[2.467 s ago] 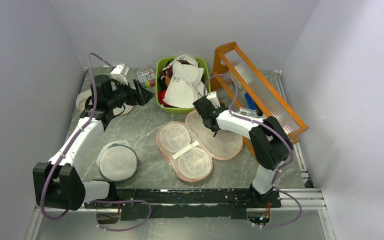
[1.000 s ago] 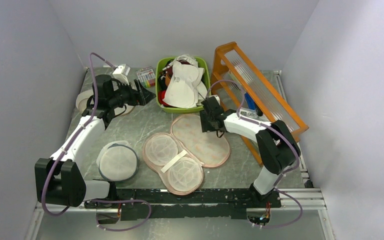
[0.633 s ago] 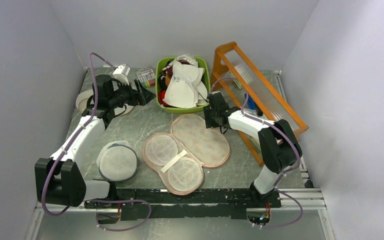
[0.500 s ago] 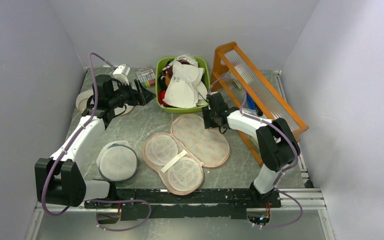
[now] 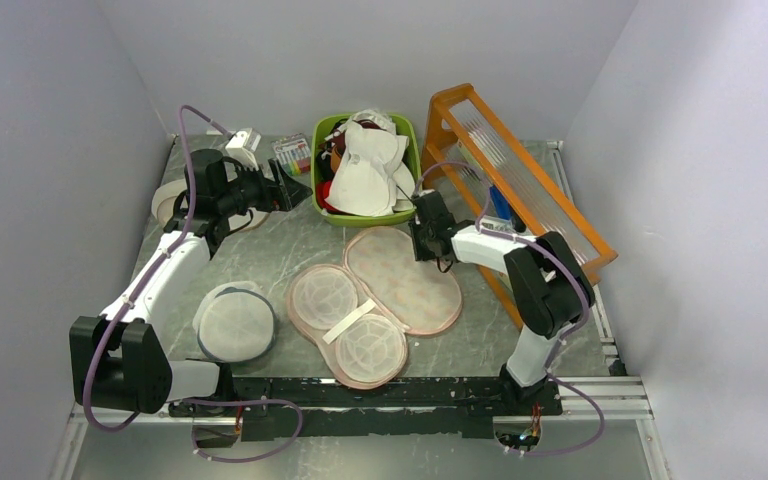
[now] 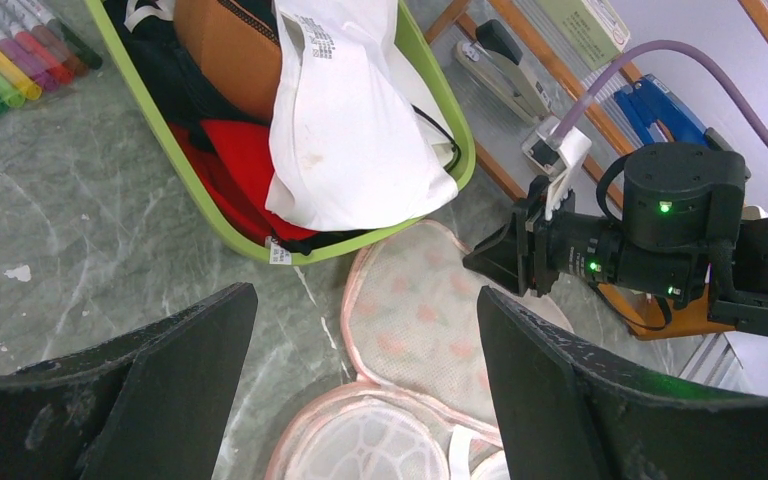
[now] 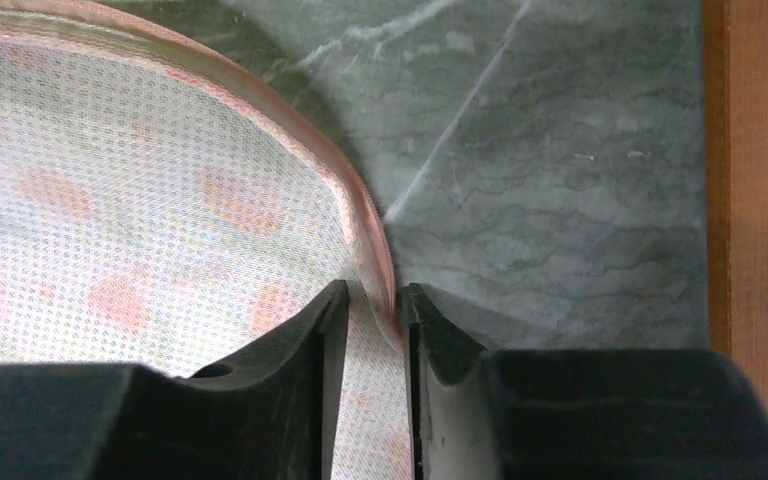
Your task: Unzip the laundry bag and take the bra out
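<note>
the laundry bag lies unzipped and spread flat in the middle of the top view. its floral half is toward the right and its white-lined half toward the lower centre, both resting on the marble table. the right gripper sits at the floral half's upper right edge, its fingers drawn close together and pinching the pink zip edge between them. the left gripper hovers in the upper left with fingers spread wide, holding nothing, just left of the green basket. the bra lies on top of the clothes in that basket, at upper centre.
</note>
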`<state>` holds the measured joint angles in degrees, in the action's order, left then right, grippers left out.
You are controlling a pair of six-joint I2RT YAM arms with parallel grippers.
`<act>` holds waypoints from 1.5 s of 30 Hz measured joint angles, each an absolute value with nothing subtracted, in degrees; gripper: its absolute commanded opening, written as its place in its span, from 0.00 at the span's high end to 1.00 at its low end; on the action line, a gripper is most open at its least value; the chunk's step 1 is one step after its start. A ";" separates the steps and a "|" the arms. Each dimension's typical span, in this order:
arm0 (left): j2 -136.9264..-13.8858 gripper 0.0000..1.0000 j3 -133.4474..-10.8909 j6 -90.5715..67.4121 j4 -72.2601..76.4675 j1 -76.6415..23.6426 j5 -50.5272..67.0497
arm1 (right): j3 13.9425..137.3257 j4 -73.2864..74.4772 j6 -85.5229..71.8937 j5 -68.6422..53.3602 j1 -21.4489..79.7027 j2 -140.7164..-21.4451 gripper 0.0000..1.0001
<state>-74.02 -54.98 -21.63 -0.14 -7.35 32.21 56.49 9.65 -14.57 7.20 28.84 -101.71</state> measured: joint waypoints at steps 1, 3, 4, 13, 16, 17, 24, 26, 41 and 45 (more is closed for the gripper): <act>-74.02 0.07 -54.98 -21.65 -0.14 -7.35 32.25 | 55.94 9.37 -14.70 7.22 28.82 -101.30 0.84; -74.02 0.07 -54.98 -21.71 -0.14 -7.35 32.32 | 55.18 9.30 -15.09 7.25 28.88 -100.57 0.91; -74.02 0.07 -54.98 -21.71 -0.12 -7.35 32.36 | 55.02 9.56 -15.25 7.27 28.95 -100.27 0.94; -74.02 0.08 -54.98 -21.56 -0.16 -7.35 32.12 | 58.08 16.19 -15.09 12.67 31.48 -95.59 1.00; -74.04 0.07 -54.98 -21.45 -0.19 -7.35 32.01 | 58.50 18.37 -15.22 14.00 32.32 -91.18 1.00; -74.06 0.08 -54.98 -21.45 -0.19 -7.35 31.99 | 58.63 18.96 -15.29 14.57 32.51 -89.73 1.00; -74.06 0.08 -54.98 -21.45 -0.21 -7.35 31.99 | 61.82 24.86 -15.38 19.73 33.43 -83.88 1.00; -74.06 0.08 -54.98 -21.45 -0.21 -7.35 31.97 | 64.14 26.79 -15.16 22.37 33.89 -83.70 1.00; -74.06 0.08 -54.98 -21.45 -0.23 -7.35 31.51 | 70.96 40.29 -17.78 33.61 49.78 -83.35 1.00; -74.06 0.08 -54.98 -21.43 -0.23 -7.35 31.24 | 72.05 41.93 -19.44 33.71 53.17 -84.73 1.00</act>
<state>-74.06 -54.98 -21.43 -0.23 -7.35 31.24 72.05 41.93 -19.44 33.71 53.17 -84.73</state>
